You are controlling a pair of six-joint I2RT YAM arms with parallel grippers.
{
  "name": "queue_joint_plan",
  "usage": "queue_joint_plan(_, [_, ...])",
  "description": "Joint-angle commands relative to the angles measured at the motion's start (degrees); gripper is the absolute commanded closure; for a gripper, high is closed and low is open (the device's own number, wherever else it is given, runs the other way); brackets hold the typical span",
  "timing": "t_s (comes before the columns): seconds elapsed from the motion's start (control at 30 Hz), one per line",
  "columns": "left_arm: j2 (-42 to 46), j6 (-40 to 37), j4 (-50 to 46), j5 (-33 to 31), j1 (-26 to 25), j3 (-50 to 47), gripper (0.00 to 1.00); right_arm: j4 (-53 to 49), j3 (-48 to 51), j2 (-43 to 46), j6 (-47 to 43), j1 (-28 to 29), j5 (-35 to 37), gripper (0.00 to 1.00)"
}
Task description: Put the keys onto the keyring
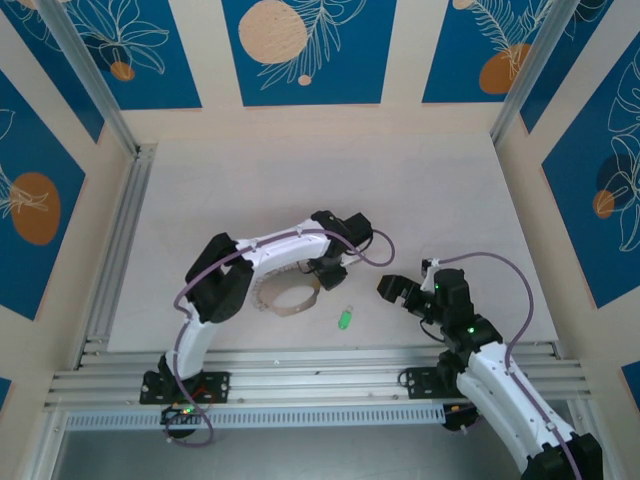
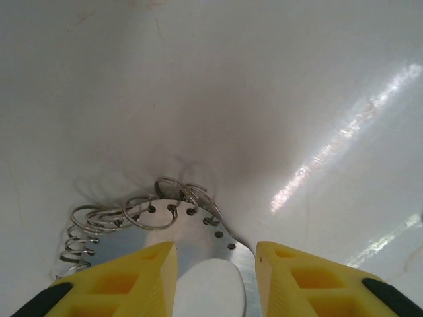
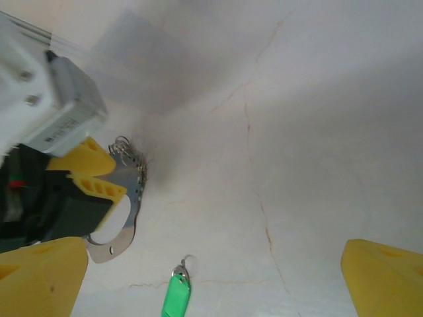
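The keyring (image 1: 290,311) is a stiff metal loop lying flat on the pale table, edged with small silvery wire rings (image 2: 149,212). My left gripper (image 1: 325,270) hovers over its right end, open. In the left wrist view the yellow fingers (image 2: 142,277) straddle the metal band (image 2: 198,231) without pinching it. The keys are one small green piece (image 1: 343,319) lying loose just right of the loop, its little metal ring pointing away from me (image 3: 175,297). My right gripper (image 1: 398,292) sits to the right of the green key, wide open and holding nothing (image 3: 215,281).
Aluminium rails run along the near edge (image 1: 320,370) and up the left side (image 1: 115,260). Blue patterned walls (image 1: 300,50) box in the table. A purple cable (image 1: 380,255) loops off the left wrist. Bare tabletop lies behind the arms (image 1: 330,170).
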State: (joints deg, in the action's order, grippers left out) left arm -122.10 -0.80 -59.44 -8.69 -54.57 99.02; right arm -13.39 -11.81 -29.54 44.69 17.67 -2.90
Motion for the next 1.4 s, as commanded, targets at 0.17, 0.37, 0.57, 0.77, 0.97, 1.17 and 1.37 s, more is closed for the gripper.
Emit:
queue_joint_plan(0.17, [-2.8,-3.2,-1.7,-3.5,-1.3,2.0,0.71,-2.2,-2.5,-1.9,-1.7,0.1,1.3,0.01])
queue_joint_plan(0.37, [-3.2,-3.7,-1.9,-3.4,-2.3,2.9,0.73,-2.5,-3.0,-2.1,-1.8,-0.1,1.8,0.01])
queue_joint_plan(0.57, [-3.4,-2.8,-1.6,-3.9,-3.0,2.5,0.73,-2.4,-3.0,-2.3,-1.9,0.0,1.9,0.01])
queue_joint_plan(0.77, [-4.4,-2.4,-1.3,-5.0,-3.0,2.1,0.73,-2.4,-3.3,-2.3,-2.1,0.1,1.9,0.01])
queue_joint_plan(0.97, [-5.2,-2.2,-1.0,-7.5,-3.0,1.7,0.73,-2.1,-3.7,-2.4,-2.5,0.0,2.0,0.01])
queue_joint_plan(1.17, [-5.6,-2.0,-0.7,-8.5,-3.0,1.3,0.73,-1.5,-3.6,-2.8,-2.4,0.0,1.7,0.01])
queue_joint_plan(1.37, [-5.4,-1.8,-0.8,-9.5,-3.2,0.4,0.76,-1.6,-4.0,-2.7,-3.1,0.0,2.3,0.01])
